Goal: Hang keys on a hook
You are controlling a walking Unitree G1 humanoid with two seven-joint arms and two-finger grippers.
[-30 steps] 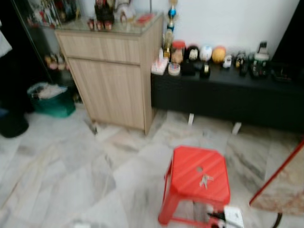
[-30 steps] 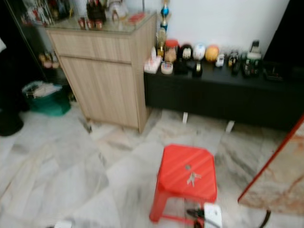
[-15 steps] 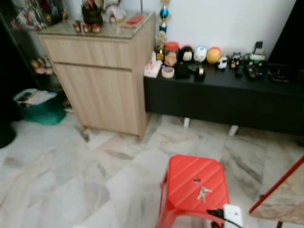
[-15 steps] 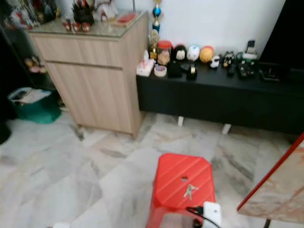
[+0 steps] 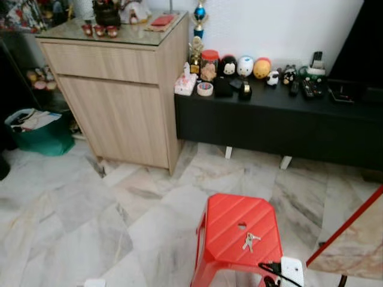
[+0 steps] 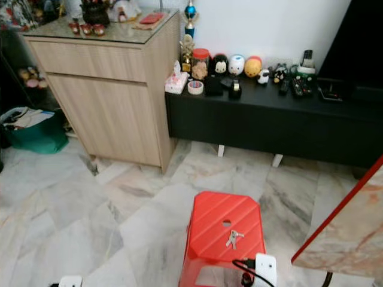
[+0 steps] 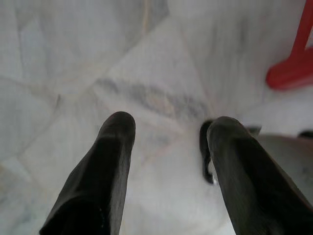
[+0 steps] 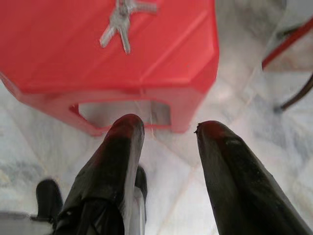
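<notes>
A small bunch of silver keys (image 5: pixel 249 241) lies on top of a red plastic stool (image 5: pixel 230 230) standing on the marble floor in front of me. The keys (image 8: pixel 123 19) also lie on the stool's red top (image 8: pixel 73 54) in the right wrist view, beyond my right gripper (image 8: pixel 166 137), which hangs open and empty over the floor near the stool's edge. My left gripper (image 7: pixel 171 134) is open too, with nothing between its fingers, above bare marble floor; a red stool leg (image 7: pixel 293 68) shows off to one side. I see no hook.
A light wooden cabinet (image 5: pixel 119 95) stands at the back left, beside a long black low bench (image 5: pixel 281 119) lined with jars, figurines and remotes. A green bin (image 5: pixel 36 128) sits far left. A red-edged marble table corner (image 5: pixel 350 239) juts in at right. The white housing of my right gripper shows by the stool.
The whole picture has shifted and sharpened, so the camera moved: the stool and keys now sit slightly lower and more central, and the cabinet is further left. The things themselves have not moved.
</notes>
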